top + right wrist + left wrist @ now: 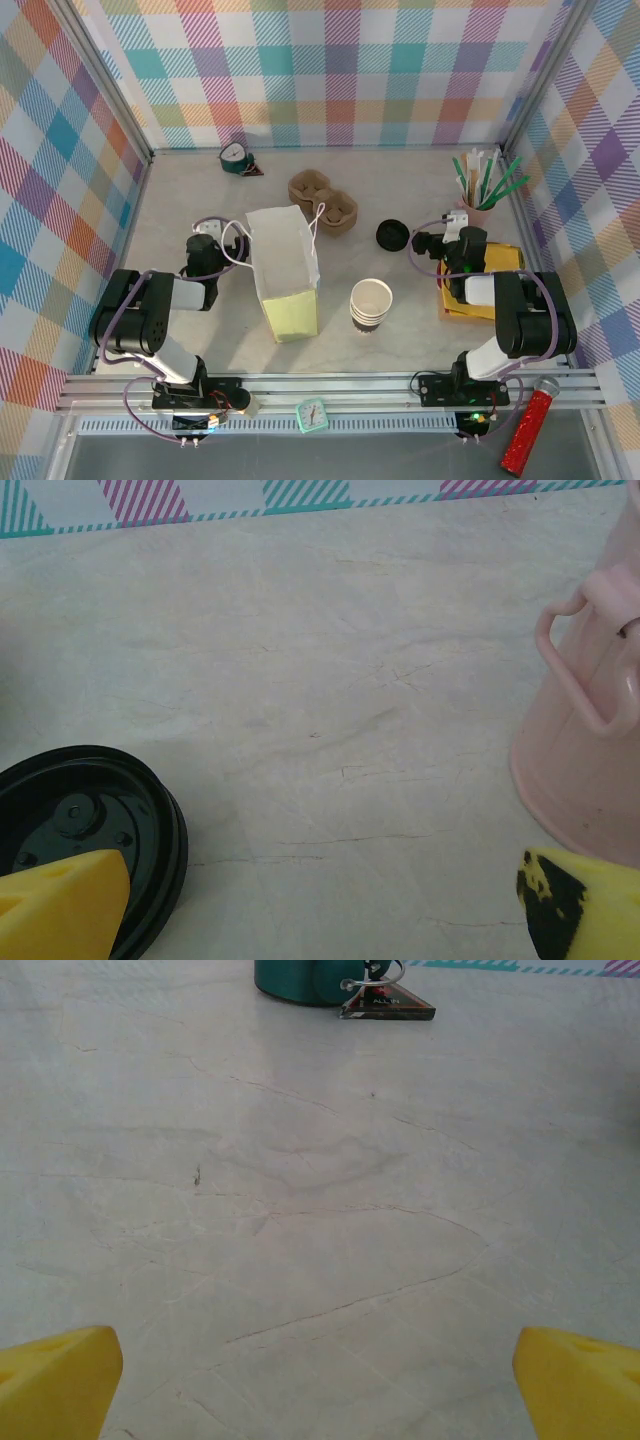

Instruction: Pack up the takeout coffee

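Right gripper (320,910) gapes wide, empty; black lid (85,830) beside one finger looks light, slick, bendy: pinch its rim

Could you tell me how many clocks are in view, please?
2: a dark green clock by the back wall; a mint clock on the near rail.

small print on triangular stand (388,1008) blurred; nothing legible
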Controlling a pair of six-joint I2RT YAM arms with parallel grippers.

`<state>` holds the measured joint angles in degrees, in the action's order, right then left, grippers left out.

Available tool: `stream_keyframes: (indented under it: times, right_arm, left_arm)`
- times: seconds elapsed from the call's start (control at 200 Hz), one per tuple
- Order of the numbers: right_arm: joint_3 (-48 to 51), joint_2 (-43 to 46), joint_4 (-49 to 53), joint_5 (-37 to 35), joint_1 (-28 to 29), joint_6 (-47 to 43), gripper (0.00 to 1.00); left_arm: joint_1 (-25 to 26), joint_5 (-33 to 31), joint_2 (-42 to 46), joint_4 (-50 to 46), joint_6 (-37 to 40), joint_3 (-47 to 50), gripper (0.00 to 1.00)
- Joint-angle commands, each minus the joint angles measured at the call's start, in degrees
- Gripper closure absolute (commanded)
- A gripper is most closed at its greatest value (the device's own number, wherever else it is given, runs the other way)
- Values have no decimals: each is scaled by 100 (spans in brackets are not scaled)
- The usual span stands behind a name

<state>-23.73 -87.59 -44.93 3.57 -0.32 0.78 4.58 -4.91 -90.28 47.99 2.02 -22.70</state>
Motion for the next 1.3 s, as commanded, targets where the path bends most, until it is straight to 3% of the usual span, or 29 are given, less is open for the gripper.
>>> stream_keyframes:
  times: [0.0, 1.135, 1.245, 1.295]
  right_arm:
    - [-79, 2, -27, 117, -19, -42, 1]
    - [-80, 18, -3, 30, -13, -12, 1]
    - [-322, 387, 729, 13, -12, -3, 1]
    - [-458, 669, 1241, -89, -18, 42, 1]
  left_arm:
    - [-52, 136, -16, 45, 68, -121, 0]
    - [-124, 181, -1, 26, 5, -137, 0]
    - [-123, -253, 334, -720, -175, -449, 0]
    - [-123, -581, 623, -1526, -283, -734, 0]
